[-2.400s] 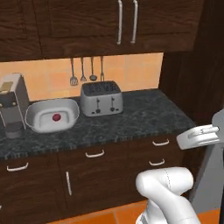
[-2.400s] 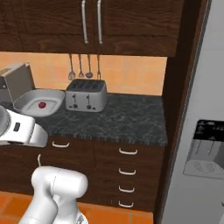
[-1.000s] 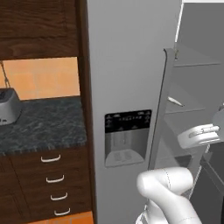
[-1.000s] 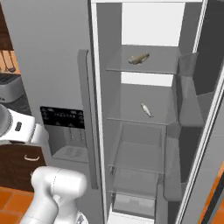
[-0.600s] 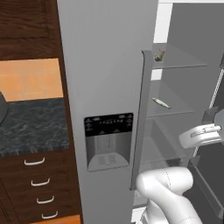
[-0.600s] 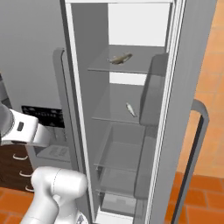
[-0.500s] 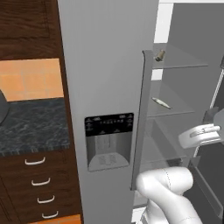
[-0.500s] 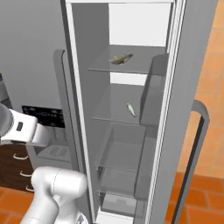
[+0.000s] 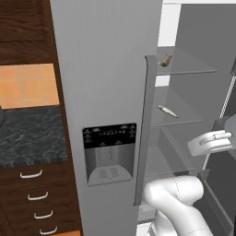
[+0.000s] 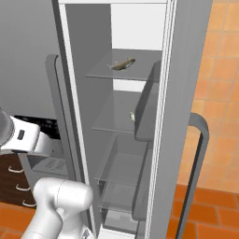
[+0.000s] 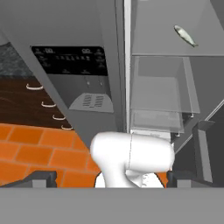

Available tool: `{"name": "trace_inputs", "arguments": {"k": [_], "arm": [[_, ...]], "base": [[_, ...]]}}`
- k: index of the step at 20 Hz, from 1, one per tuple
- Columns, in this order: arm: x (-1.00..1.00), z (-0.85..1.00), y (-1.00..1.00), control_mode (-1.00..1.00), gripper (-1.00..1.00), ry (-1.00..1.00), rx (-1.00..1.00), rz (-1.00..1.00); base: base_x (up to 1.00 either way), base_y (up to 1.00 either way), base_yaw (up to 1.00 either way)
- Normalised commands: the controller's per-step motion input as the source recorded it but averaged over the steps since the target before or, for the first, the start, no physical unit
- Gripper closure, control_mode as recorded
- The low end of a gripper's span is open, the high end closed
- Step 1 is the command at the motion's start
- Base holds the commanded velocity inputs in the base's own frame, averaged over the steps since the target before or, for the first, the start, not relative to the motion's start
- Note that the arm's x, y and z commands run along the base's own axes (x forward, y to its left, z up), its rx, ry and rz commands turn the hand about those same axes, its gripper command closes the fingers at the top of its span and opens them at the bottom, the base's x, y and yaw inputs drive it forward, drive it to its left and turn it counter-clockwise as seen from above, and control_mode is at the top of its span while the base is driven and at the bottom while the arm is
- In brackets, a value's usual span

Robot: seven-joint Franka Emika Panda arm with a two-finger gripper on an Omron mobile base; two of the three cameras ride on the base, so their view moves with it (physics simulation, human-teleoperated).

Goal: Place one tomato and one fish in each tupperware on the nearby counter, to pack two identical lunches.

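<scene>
Two fish lie in the open fridge. One fish (image 9: 165,60) (image 10: 122,64) is on the top glass shelf. The other fish (image 9: 168,111) (image 10: 132,116) (image 11: 185,36) is on the shelf below, partly behind a door bin in the right base view. A strip of the dark speckled counter (image 9: 27,136) (image 11: 9,65) shows left of the fridge. The tomato and the tupperware are out of view. My gripper (image 11: 113,179) is open and empty, its fingertips (image 11: 40,177) wide apart, held in front of the fridge and well short of the shelves.
The fridge's left door (image 9: 106,92), with a black dispenser panel (image 9: 109,152), is shut. Its right door (image 10: 186,116) stands open with a long handle (image 10: 198,154). Brown drawers (image 9: 32,198) sit under the counter. The floor (image 10: 205,205) is orange tile.
The base has driven right, so the view swept from the counter with toaster and tray to the open fridge, which now looks nearer. The arm keeps its pose and the gripper stays open.
</scene>
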Motion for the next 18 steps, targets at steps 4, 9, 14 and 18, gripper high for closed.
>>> {"name": "trace_inputs", "arguments": {"k": [4, 9, 14, 18], "arm": [[0.34, -0.17, -0.19, -1.00, -1.00, 0.00, 0.01, 0.00], [0.95, -0.11, -0.32, -1.00, -1.00, -0.01, 0.01, 0.00], [0.83, 0.31, -0.41, -1.00, -1.00, -0.01, 0.08, -0.01], [0.52, 0.94, -0.16, -1.00, -1.00, -0.06, 0.00, -0.11]], "base": [[0.00, 0.00, 0.00], [0.00, 0.00, 0.00], [0.00, 0.00, 0.00], [0.00, 0.00, 0.00]]}}
